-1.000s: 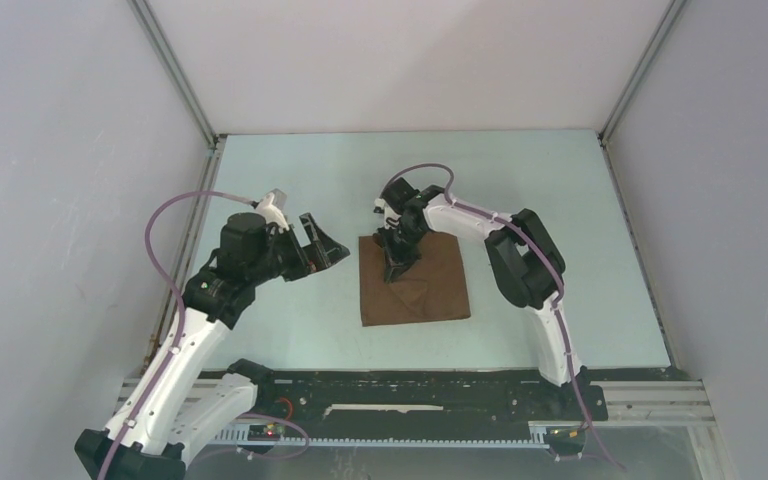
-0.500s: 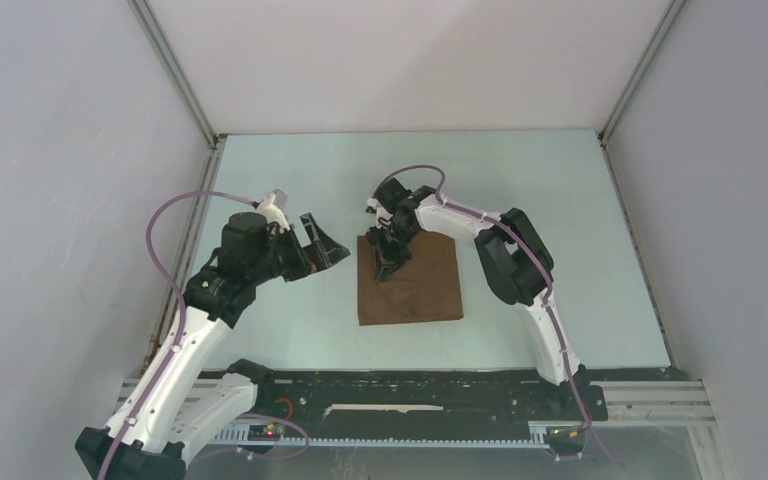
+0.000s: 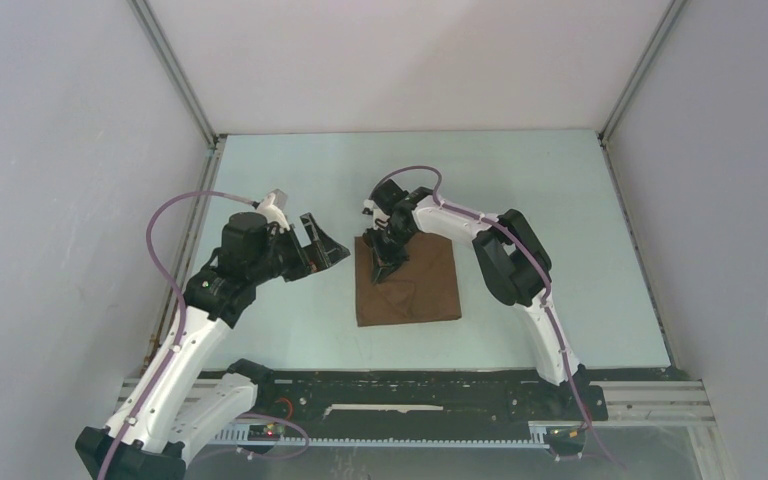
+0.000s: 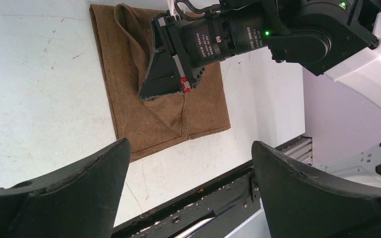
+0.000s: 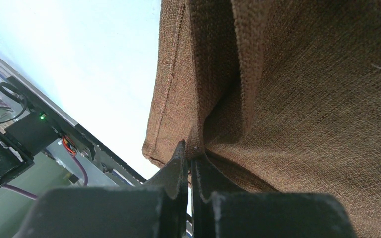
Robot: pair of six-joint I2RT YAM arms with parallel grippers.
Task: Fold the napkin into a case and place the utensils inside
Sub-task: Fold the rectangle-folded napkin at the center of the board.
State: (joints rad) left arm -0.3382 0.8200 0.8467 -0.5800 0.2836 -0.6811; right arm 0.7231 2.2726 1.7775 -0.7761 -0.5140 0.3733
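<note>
Right gripper [image 3: 384, 262] is clamped tight on a raised ridge of the napkin [image 3: 415, 295], its fingers [image 5: 171, 173] pressed together with brown weave bunched between them, up in the cloth's far-left part. Against a second ago, that gripper has slid a touch toward the left edge of the table [image 3: 560, 200], and the napkin has gone with it: its right side now sits a little further left, the pleat dragged along. The cloth lies folded flat in the middle of the table, a diagonal crease and a straight seam showing in the left wrist view. Left gripper [image 3: 326, 250] hasn't budged since then: it hangs above the table just off the napkin's left side, jaws spread wide, nothing between them
</note>
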